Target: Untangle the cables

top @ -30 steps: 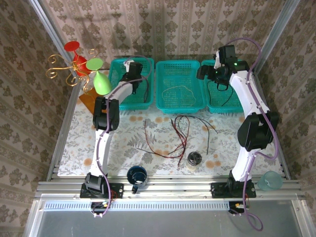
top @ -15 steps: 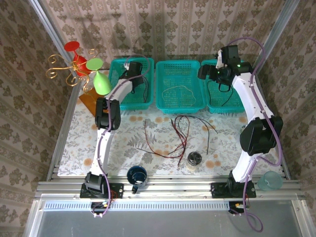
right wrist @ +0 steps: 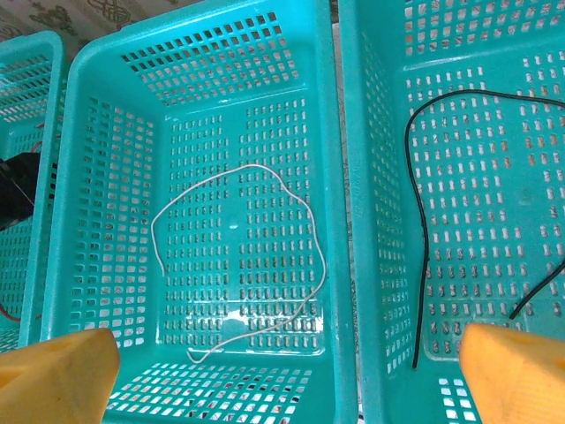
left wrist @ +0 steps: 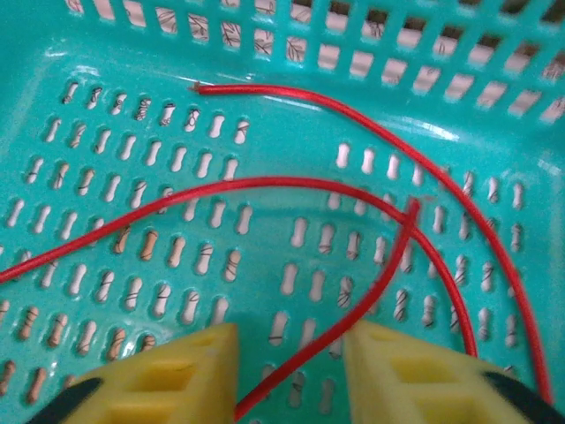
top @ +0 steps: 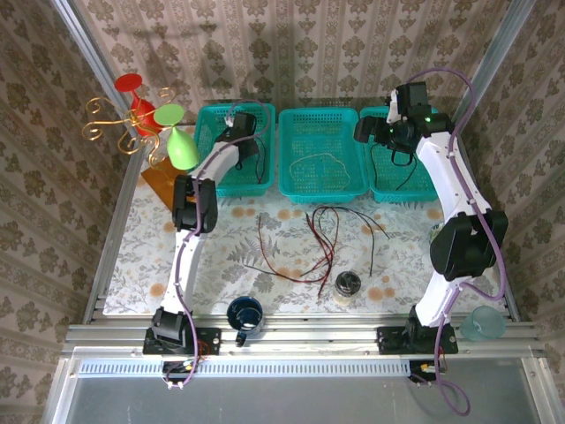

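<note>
My left gripper (top: 240,132) reaches into the left teal basket (top: 205,181). In the left wrist view its yellow fingers (left wrist: 177,371) stand apart, and the gripper (left wrist: 290,340) is open just above the basket floor (left wrist: 132,53). A red cable (left wrist: 265,180) lies loose on that floor and runs between the fingers. My right gripper (top: 371,132) hovers above the middle (top: 318,110) and right (top: 415,196) baskets, its jaws (right wrist: 287,367) wide open and empty. A white cable (right wrist: 320,252) lies in the middle basket, a black cable (right wrist: 423,265) in the right one. Red and black cables (top: 322,231) lie tangled on the table.
A dark blue mug (top: 244,314) and a small glass jar (top: 348,284) stand near the table's front edge. A wire stand with red and green cups (top: 146,124) is at the back left. A teal cup (top: 481,325) sits by the right arm's base.
My left gripper's jaws have parted and let the red cable go in the left basket. The right arm has shifted slightly, still open.
</note>
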